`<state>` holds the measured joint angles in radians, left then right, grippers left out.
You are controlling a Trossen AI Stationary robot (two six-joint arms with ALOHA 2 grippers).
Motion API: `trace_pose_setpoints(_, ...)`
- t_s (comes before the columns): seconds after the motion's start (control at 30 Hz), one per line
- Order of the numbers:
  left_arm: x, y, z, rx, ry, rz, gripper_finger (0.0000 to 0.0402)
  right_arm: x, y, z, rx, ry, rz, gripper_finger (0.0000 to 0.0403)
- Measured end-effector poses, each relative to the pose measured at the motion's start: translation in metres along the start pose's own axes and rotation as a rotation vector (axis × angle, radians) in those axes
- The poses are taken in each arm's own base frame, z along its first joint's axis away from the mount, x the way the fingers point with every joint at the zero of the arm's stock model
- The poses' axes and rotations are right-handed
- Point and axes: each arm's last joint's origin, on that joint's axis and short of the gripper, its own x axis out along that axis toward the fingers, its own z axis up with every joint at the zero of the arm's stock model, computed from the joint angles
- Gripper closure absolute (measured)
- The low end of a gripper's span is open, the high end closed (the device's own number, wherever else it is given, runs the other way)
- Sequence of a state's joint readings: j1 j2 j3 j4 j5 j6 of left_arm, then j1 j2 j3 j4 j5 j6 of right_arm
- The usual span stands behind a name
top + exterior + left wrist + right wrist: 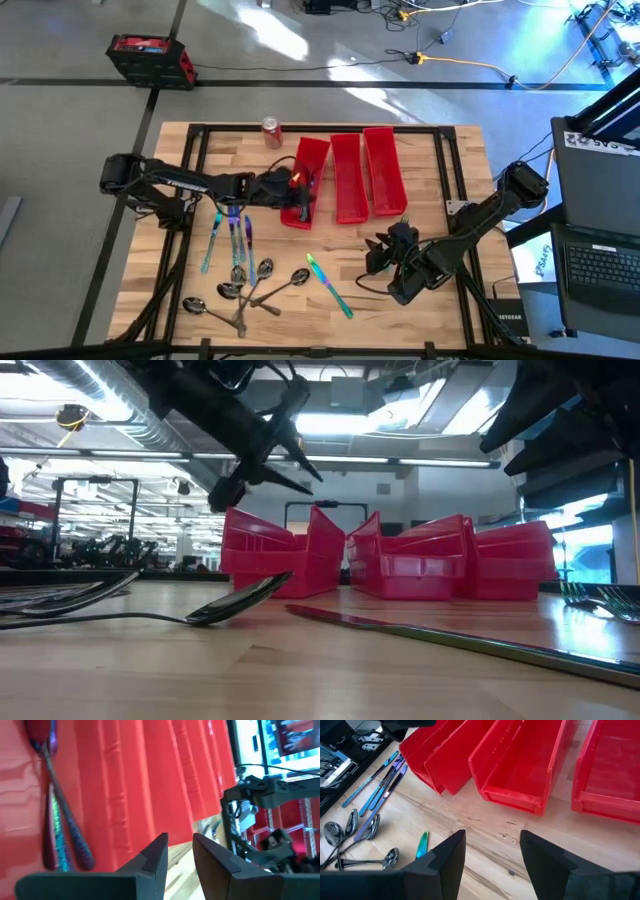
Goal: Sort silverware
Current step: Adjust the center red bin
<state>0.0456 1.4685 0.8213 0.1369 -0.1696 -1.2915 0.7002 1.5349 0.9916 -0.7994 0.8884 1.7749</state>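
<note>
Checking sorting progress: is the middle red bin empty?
Empty: the right wrist view shows the middle bin with a bare red floor.

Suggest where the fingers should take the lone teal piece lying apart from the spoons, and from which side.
Probably from straight above, at mid-handle. The teal piece lies flat and diagonal on the table, clear of the spoons, so fingers set across its narrow width have room. The right gripper, open, looks nearest.

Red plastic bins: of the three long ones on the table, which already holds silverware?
The leftmost long red plastic bin, under the left gripper: iridescent silverware lies inside it. The other two look empty.
</note>
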Motion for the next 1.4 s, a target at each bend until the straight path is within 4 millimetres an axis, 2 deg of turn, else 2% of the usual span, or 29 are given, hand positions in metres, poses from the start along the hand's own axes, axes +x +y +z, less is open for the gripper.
trace_pose_setpoints(0.13, -0.004, -0.016, 0.004, 0.166, -0.004, -0.148, 0.0325, -0.002, 0.006, 0.001, -0.028, -0.013, 0.039, 0.0228)
trace_pose_setpoints(0.27, -0.019, -0.035, 0.008, 0.329, -0.027, -0.32, 0.0325, -0.012, 0.027, 0.01, -0.147, -0.014, 0.111, 0.0228)
trace_pose_setpoints(0.43, -0.036, -0.046, 0.0, 0.544, -0.046, -0.384, 0.0325, -0.027, 0.051, 0.024, -0.306, -0.036, 0.192, 0.0228)
trace_pose_setpoints(0.6, -0.046, -0.035, -0.016, 0.658, 0.062, -0.236, 0.0325, -0.035, 0.06, 0.033, -0.371, -0.073, 0.213, 0.0228)
trace_pose_setpoints(0.7, -0.056, -0.018, -0.029, 0.726, 0.187, -0.062, 0.0325, -0.035, 0.061, 0.033, -0.382, -0.074, 0.212, 0.0228)
trace_pose_setpoints(0.77, -0.065, -0.007, -0.036, 0.757, 0.209, 0.079, 0.0325, -0.035, 0.061, 0.033, -0.383, -0.074, 0.213, 0.0228)
trace_pose_setpoints(0.83, -0.072, -0.001, -0.043, 0.799, 0.199, 0.167, 0.0325, -0.035, 0.061, 0.033, -0.384, -0.068, 0.215, 0.0228)
trace_pose_setpoints(1.0, -0.087, -0.002, -0.067, 0.976, 0.177, 0.176, 0.0325, -0.035, 0.061, 0.033, -0.386, -0.057, 0.218, 0.0228)
trace_pose_setpoints(1.1, -0.094, 0.006, -0.073, 1.05, 0.115, 0.297, 0.0325, -0.035, 0.061, 0.033, -0.39, -0.058, 0.218, 0.0228)
trace_pose_setpoints(1.23, -0.098, 0.01, -0.073, 1.005, -0.034, 0.384, 0.0325, -0.035, 0.061, 0.033, -0.395, -0.058, 0.218, 0.0228)
trace_pose_setpoints(1.4, -0.086, 0.022, -0.08, 0.978, -0.062, 0.49, 0.0325, -0.035, 0.061, 0.033, -0.397, -0.066, 0.216, 0.0228)
